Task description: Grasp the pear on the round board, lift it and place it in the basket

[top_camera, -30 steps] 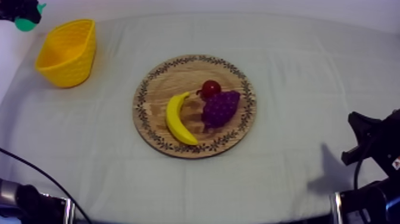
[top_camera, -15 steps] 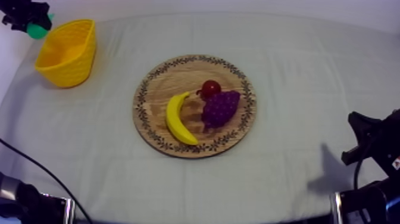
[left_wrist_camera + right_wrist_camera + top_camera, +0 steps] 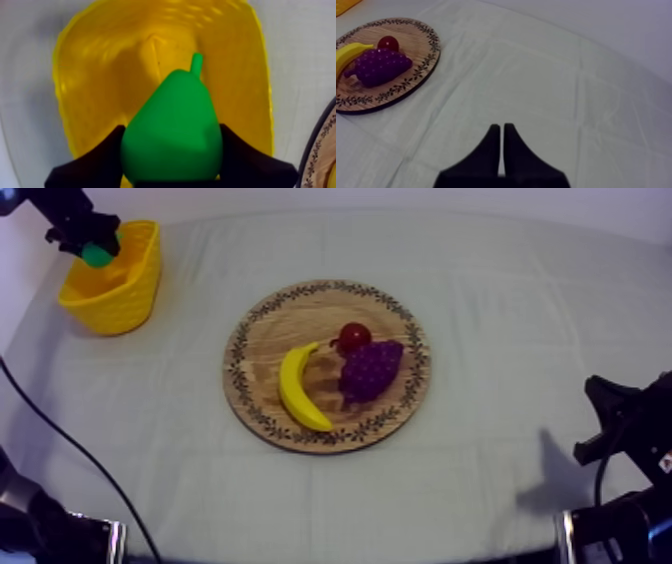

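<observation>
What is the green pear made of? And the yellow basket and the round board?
The pear looks like smooth matte plastic, maybe foam: one even green, no marks. The yellow basket looks like moulded plastic: a regular woven-looking texture and a slight shine. The round board looks like wood: brown grain lines, with a dark printed pattern round its rim.

Banana [image 3: 298,388] – grapes [image 3: 370,371] – small red fruit [image 3: 353,337]

Place is a robot lab test setup: bench [image 3: 500,288] under plain grey-white cloth [image 3: 480,468], staged toy banana [image 3: 296,388] on wooden board [image 3: 268,338], robot arm [image 3: 610,533] at bench edge.
</observation>
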Robot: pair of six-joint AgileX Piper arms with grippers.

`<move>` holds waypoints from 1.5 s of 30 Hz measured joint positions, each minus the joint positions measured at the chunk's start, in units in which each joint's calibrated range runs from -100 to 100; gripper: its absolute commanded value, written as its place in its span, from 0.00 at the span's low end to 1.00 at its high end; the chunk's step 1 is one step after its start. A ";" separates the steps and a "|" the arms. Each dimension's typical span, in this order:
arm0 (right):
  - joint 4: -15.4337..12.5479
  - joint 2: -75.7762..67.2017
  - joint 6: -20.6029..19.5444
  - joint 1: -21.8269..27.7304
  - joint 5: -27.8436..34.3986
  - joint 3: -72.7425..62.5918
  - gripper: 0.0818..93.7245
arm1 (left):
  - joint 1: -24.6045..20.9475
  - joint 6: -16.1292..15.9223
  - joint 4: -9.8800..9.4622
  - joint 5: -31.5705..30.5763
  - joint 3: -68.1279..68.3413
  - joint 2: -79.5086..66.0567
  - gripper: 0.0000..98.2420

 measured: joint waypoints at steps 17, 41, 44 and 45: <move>0.00 0.00 0.02 0.00 0.00 0.00 0.00 | 0.16 2.47 -2.17 -0.52 0.83 4.82 0.89; 0.00 0.00 0.00 0.00 0.00 0.00 0.00 | 1.39 2.05 -2.57 0.64 7.42 -12.50 0.53; 0.00 0.00 0.00 0.00 0.00 0.00 0.00 | 1.90 2.05 -2.57 0.63 8.86 -16.44 0.50; 0.00 0.00 0.00 0.00 0.00 0.00 0.00 | 2.01 2.08 -2.57 0.63 9.45 -17.91 0.49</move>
